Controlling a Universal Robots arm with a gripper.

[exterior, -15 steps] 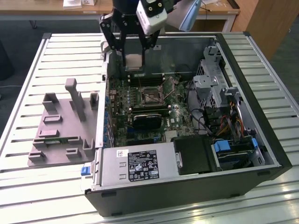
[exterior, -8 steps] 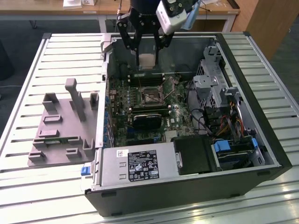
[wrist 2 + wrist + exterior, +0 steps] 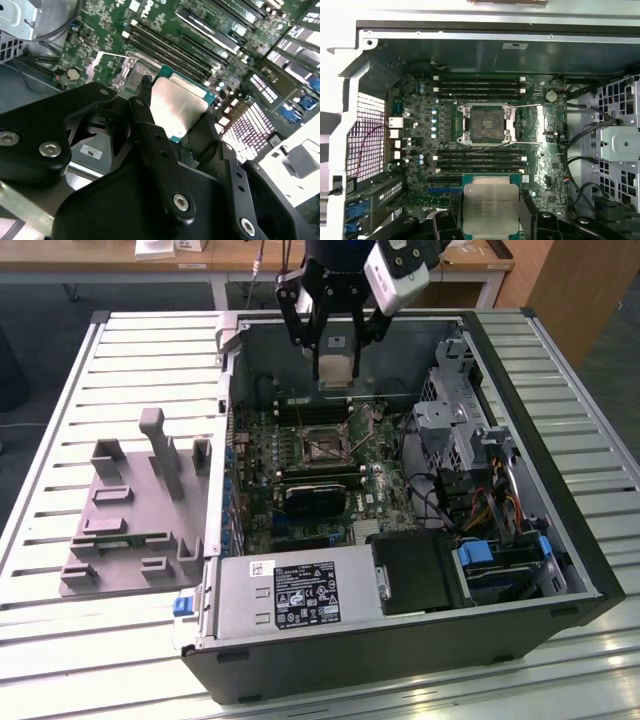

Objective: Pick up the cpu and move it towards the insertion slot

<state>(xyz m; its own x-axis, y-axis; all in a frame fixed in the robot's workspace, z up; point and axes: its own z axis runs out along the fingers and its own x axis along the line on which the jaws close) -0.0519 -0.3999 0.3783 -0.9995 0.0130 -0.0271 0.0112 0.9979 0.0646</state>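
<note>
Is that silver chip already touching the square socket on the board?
Apart. In the first wrist view the cpu, held in the gripper, sits clear of the insertion slot, with rows of memory slots visible between them.

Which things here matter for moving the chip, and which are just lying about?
Job:
- black gripper, shut on the cpu
- square silver-topped cpu
- silver-framed, dark-centred insertion slot

Lying about:
- grey plastic fixture tray
- long black memory slots
- labelled silver power supply box
</note>
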